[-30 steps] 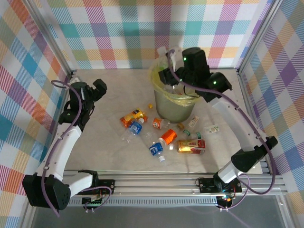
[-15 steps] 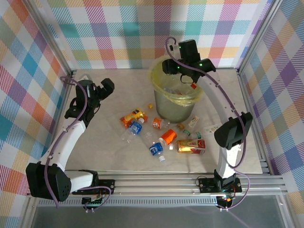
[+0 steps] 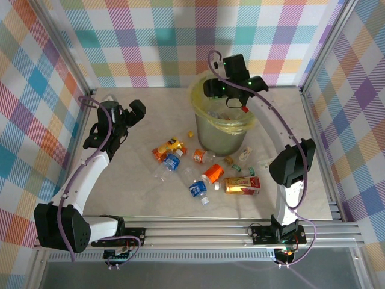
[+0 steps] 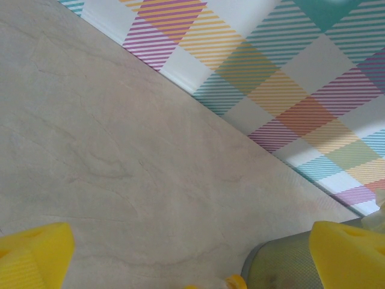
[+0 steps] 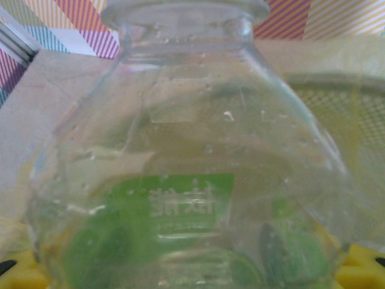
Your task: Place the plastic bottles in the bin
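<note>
Clear green-labelled bottle (image 5: 186,180) sits between the right gripper (image 3: 219,95) fingers (image 5: 361,268) above the bin (image 3: 216,137); I cannot tell whether they clamp it or stand loose. Right arm arches high, wrist tipped down over the rim. Other bottles (image 3: 197,189) lie scattered before the bin; left gripper (image 3: 133,111) hangs spread wide, arm raised at far left.

**Plaid Walls Around a Pale Stone-Look Tabletop**

The tabletop (image 3: 138,198) is pale beige with faint marbled veining, matte and evenly lit. Walls (image 3: 180,42) printed in a pastel plaid of pink, teal, orange, yellow and purple close it in at the back and on both sides. Silver metal posts (image 3: 58,43) rise at the corners, and a grooved silver rail (image 3: 198,230) edges the near side.
</note>
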{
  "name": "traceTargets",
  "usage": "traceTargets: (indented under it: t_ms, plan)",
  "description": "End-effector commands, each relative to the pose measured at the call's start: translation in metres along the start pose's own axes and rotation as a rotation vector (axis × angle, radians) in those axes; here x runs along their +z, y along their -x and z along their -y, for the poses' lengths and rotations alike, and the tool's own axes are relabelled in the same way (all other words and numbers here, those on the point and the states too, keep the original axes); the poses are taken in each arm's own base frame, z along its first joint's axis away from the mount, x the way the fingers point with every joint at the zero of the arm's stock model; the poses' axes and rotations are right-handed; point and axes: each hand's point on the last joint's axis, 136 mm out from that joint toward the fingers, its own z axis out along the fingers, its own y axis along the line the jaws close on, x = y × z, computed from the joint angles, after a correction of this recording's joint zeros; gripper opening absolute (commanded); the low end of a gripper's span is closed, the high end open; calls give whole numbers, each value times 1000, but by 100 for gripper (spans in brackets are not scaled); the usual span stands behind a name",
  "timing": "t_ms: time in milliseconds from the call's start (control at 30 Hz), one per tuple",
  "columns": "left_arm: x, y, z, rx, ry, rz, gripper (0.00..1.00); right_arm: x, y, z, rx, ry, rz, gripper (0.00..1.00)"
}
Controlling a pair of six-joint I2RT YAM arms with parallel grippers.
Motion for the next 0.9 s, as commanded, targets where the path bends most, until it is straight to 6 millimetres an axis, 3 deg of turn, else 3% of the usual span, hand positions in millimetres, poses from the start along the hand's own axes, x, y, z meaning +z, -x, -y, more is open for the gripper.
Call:
traceTargets:
  t_ms: [0,300,433,867]
  plan:
    - [-2,11,14,1,-37,33,100,2,-1,0,4,0,8,63]
    - [1,8,15,0,-38,21,100,-3,-5,2,-10,-6,5,80]
    - [0,8,15,5,-34,20,100,-13,-4,2,-13,-10,18,82]
    - [-5,6,17,33,-41,21,100,-83,-3,5,69,-46,56,97]
